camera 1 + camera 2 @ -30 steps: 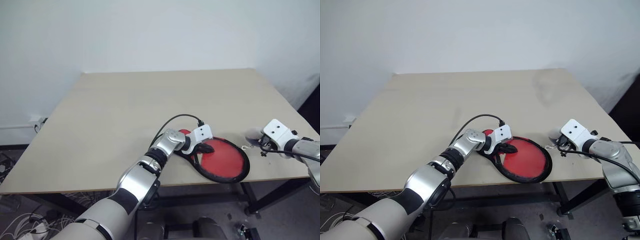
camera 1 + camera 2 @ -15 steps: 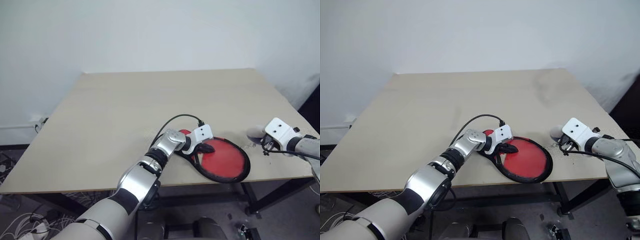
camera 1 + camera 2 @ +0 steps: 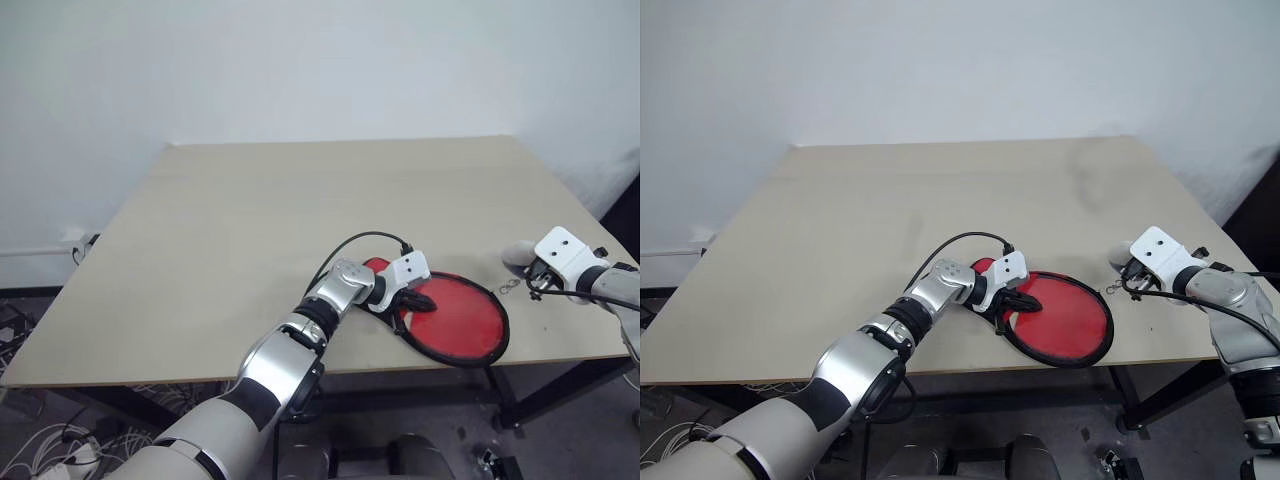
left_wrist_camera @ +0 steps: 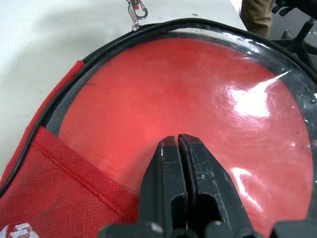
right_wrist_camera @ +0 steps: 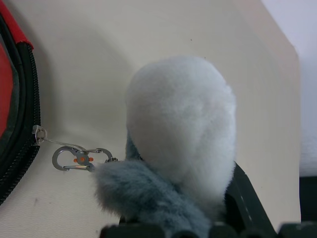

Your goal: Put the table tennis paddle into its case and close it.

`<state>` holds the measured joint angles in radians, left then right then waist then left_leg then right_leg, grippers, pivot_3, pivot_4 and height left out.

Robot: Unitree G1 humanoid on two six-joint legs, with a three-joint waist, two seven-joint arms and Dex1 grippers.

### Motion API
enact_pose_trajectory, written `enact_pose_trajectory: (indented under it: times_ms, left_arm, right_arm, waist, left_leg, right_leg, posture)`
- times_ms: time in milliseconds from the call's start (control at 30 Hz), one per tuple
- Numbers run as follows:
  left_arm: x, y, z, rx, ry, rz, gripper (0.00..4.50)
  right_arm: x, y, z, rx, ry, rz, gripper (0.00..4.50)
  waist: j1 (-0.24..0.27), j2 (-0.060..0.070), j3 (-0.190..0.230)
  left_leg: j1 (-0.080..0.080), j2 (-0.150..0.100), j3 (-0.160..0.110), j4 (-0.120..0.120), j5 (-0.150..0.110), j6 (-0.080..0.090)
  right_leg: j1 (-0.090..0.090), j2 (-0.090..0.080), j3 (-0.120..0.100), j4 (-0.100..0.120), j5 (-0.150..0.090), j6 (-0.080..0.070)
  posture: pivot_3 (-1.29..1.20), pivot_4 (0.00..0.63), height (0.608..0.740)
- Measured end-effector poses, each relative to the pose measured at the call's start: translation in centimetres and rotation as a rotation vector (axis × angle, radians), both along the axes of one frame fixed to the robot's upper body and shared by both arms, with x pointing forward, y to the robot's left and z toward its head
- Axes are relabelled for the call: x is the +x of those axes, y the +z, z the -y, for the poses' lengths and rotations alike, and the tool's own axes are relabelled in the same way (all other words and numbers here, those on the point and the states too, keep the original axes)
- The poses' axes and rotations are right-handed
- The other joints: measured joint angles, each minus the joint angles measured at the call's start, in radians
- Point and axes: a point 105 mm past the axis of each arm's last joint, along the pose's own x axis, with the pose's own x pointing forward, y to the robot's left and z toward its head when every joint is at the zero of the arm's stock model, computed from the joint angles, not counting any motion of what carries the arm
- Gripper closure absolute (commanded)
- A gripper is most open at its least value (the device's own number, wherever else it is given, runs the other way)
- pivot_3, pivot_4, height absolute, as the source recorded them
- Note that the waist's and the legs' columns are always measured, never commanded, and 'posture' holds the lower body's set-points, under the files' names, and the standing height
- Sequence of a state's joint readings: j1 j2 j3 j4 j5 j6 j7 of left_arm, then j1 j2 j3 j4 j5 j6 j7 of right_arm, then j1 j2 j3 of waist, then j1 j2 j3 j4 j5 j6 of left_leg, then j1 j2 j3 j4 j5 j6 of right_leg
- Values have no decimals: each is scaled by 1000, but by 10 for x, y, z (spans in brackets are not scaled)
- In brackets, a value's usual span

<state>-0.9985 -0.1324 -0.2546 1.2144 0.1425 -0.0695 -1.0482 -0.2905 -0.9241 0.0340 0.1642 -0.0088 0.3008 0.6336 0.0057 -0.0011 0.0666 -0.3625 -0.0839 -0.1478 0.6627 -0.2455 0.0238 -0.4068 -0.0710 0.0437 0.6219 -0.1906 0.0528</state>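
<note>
On the pale, matte wooden table (image 3: 250,220), the black soft fabric paddle-shaped case (image 3: 1095,352) lies near the right near edge, its zipped rim ringing a glossy clear window over the round red rubber-faced table tennis paddle (image 4: 188,94) inside. A coarse woven red flap (image 4: 59,193) covers the handle end. The left gripper (image 4: 178,141) presses on that slick window with its black fingers together. To the right, the right gripper (image 3: 1132,272) is clamped on a fluffy white-and-grey plush ball (image 5: 181,129), which a small silver carabiner clip (image 5: 79,157) links to the zipper.
</note>
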Motion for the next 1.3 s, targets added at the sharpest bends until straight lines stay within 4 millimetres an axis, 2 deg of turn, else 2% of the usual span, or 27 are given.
enact_pose_trajectory:
  times_ms: [467,1033,1300]
  left_arm:
    - [4,-4,-3,20,34,12,4500]
    - [7,-6,-4,61,60,21,4500]
    - [8,-8,-5,85,61,47,4500]
  right_arm:
    - [-19,-20,-4,9,26,-61,4096]
    - [-29,-11,-8,36,66,-52,4096]
    - [-41,-13,-13,78,108,-90,4096]
  waist:
    - [-2,-1,1]
    - [-2,-3,1]
    - [-3,-3,1]
  left_leg:
    - [2,0,0,1,0,0]
    - [4,2,1,2,0,-1]
    - [5,6,5,3,-3,-5]
  right_leg:
    - [3,0,0,0,1,1]
    - [6,0,-1,0,1,2]
    - [11,1,-5,-1,0,0]
  posture:
    - [0,0,740]
    - [0,0,740]
    - [0,0,740]
